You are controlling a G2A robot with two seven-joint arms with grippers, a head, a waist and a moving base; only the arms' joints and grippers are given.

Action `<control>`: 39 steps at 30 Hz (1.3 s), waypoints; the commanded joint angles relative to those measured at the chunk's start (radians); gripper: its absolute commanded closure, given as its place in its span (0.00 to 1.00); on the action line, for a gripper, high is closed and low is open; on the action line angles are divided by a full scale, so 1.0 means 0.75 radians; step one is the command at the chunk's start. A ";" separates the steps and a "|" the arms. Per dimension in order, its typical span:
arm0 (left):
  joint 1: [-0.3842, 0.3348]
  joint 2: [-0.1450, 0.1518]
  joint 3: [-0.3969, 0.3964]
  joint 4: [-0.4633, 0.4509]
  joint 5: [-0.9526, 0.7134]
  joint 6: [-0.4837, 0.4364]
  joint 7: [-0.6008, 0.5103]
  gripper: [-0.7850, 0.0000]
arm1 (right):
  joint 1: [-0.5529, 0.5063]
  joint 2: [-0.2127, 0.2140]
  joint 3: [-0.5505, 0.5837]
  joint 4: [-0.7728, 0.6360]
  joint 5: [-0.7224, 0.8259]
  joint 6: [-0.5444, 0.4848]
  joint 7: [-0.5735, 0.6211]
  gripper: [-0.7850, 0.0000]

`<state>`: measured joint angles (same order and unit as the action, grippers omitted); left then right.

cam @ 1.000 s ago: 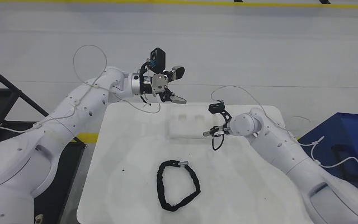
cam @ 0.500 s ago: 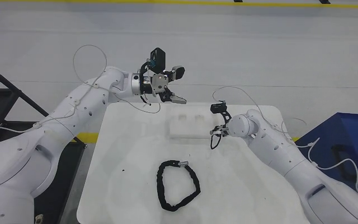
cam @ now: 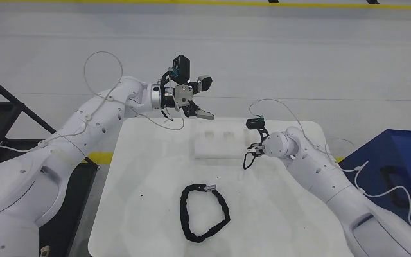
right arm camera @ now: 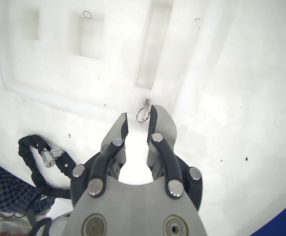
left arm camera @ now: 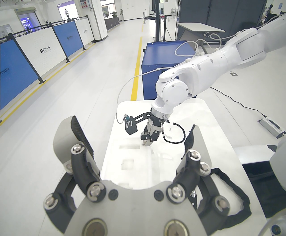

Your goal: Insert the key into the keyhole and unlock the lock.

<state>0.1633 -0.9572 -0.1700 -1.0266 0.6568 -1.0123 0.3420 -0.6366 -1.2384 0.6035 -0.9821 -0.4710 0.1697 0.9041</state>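
Note:
A small silver key on a ring sits in the top of the white foam tray, near its edge. My right gripper is low over it, closing, with its pads either side of the ring and a gap still showing. In the top view the right gripper is at the tray's right end. The black chain lock lies near the table's front, and its silver cylinder shows the keyhole. My left gripper hangs open and empty above the table's back left edge.
The white table has free room on the right and front left. A blue cabinet stands past the right edge. A loose ring lies in one of the tray's recesses.
The right arm's wrist has shifted slightly to the right along the tray's end. The left arm and the chain lock have not moved.

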 commanded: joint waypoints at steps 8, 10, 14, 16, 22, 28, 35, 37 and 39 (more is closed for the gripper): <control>0.000 0.000 0.000 0.000 -0.002 0.000 -0.001 0.00 | 0.010 -0.030 0.002 0.069 -0.006 -0.001 -0.019 0.88; 0.000 0.000 0.000 0.000 -0.002 0.000 -0.001 0.00 | 0.014 -0.037 0.003 0.089 -0.005 -0.005 -0.028 0.96; 0.000 0.000 0.000 0.000 -0.002 0.000 -0.001 0.00 | 0.023 -0.053 0.005 0.132 -0.003 -0.012 -0.037 1.00; 0.000 0.000 0.000 0.000 -0.002 0.000 -0.001 0.00 | 0.027 -0.060 0.006 0.149 0.000 -0.015 -0.040 1.00; 0.000 0.000 0.000 0.000 -0.002 0.000 -0.001 0.00 | 0.042 -0.074 0.012 0.175 -0.027 -0.004 -0.047 1.00; 0.000 0.000 0.000 0.000 -0.002 0.000 -0.001 0.00 | 0.042 -0.065 0.038 0.108 -0.083 0.030 -0.018 1.00; 0.000 0.000 0.000 0.000 -0.002 0.000 -0.001 0.00 | 0.005 -0.023 0.118 -0.034 -0.130 0.030 0.071 1.00; 0.000 0.000 0.000 0.000 -0.002 0.000 -0.001 0.00 | -0.014 -0.004 0.158 -0.079 -0.129 0.009 0.096 1.00; 0.000 0.000 0.000 0.000 -0.002 0.000 -0.001 0.00 | -0.043 0.017 0.210 -0.134 -0.112 -0.025 0.110 1.00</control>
<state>0.1633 -0.9572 -0.1700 -1.0266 0.6568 -1.0123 0.3420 -0.6600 -1.2323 0.7436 -1.0668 -0.5591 0.1602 0.9835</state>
